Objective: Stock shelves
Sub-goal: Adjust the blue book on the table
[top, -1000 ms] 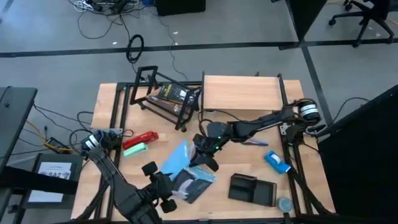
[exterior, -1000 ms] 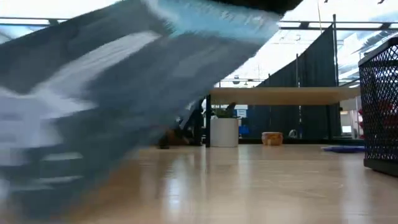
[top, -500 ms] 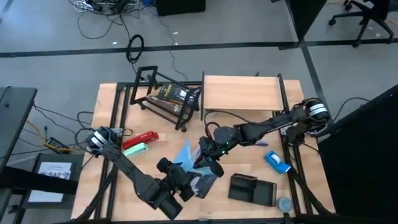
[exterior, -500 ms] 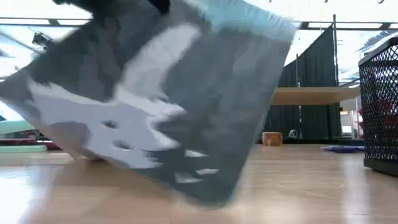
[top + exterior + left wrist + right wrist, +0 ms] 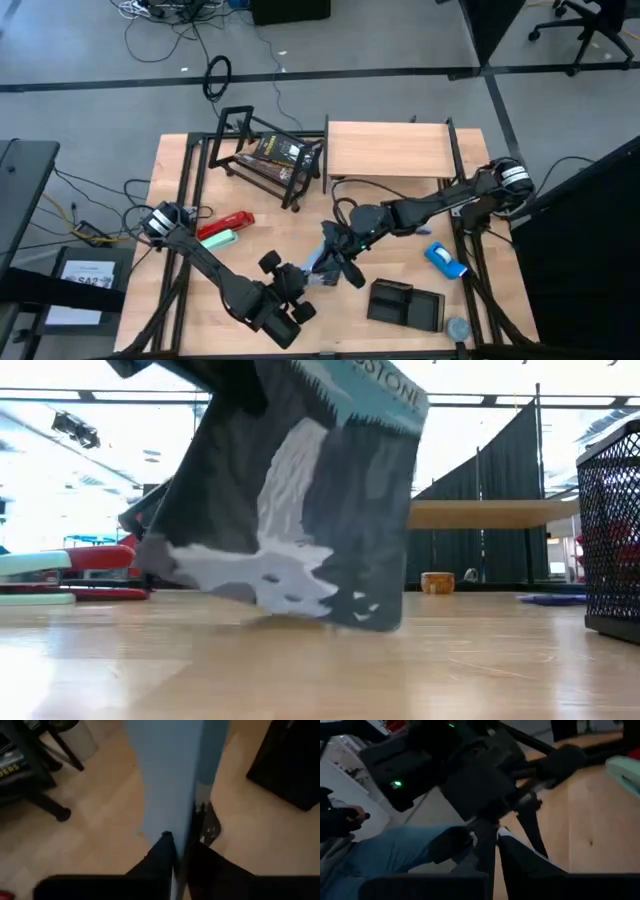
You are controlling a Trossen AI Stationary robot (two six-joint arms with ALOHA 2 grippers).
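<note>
Book now upright, both hands clamping.

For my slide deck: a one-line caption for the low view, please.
Book with a waterfall cover held tilted, its lower edge near the table; black mesh tray at right.

Book: dark grey cover, white waterfall print, pale blue band at top with dark lettering; plain light blue face in the left wrist view. Wood shelf: light plank, black legs. Tube-frame rack: black. Stapler: red, beside a mint-green one. Tape dispenser: blue. Mesh organizer: black.
</note>
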